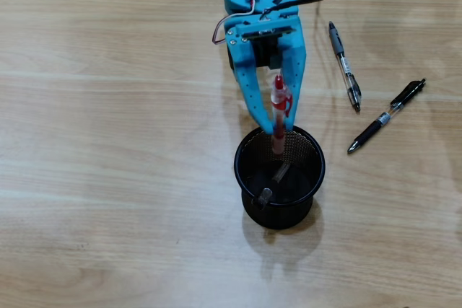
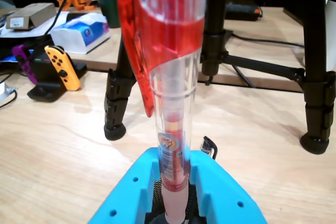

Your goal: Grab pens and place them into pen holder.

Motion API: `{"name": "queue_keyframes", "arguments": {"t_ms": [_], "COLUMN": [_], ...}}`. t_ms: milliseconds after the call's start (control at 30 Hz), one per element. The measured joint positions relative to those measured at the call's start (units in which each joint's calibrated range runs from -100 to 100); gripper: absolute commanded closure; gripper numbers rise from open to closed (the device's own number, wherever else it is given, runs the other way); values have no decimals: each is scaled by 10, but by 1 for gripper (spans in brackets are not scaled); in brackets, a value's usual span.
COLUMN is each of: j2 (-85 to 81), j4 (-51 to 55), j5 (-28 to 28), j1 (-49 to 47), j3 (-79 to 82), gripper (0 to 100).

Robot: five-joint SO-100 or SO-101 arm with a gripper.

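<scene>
Closest to the wrist camera, the blue tool is closed narrowly on a red pen, whose clear barrel and red clip fill the middle of that view, rising from between the two blue fingers. From overhead the same red pen is seen pinched between the fingertips of the tool, its lower end hanging just inside the back rim of the black mesh pen holder, which stands upright on the wooden worktop. Only the overhead view looks into the holder, where a dark pen already leans inside. It alone also shows two black pens lying flat on the worktop to the right of the arm, apart from the holder: one nearly straight up and down the picture, another slanted further right. Beyond the pen, the wrist view alone shows black tripod legs, then an orange game controller and a tissue pack far back.
</scene>
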Motion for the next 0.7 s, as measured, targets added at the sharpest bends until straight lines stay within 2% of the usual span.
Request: {"name": "queue_keyframes", "arguments": {"t_ms": [100, 400, 567, 700], "j2": [0, 0, -25, -80], "j4": [-1, -1, -1, 28], "j5": [0, 8, 87, 142], "j1": [0, -10, -29, -43], "j3": [0, 34, 45, 55], "gripper": [88, 88, 89, 99]}}
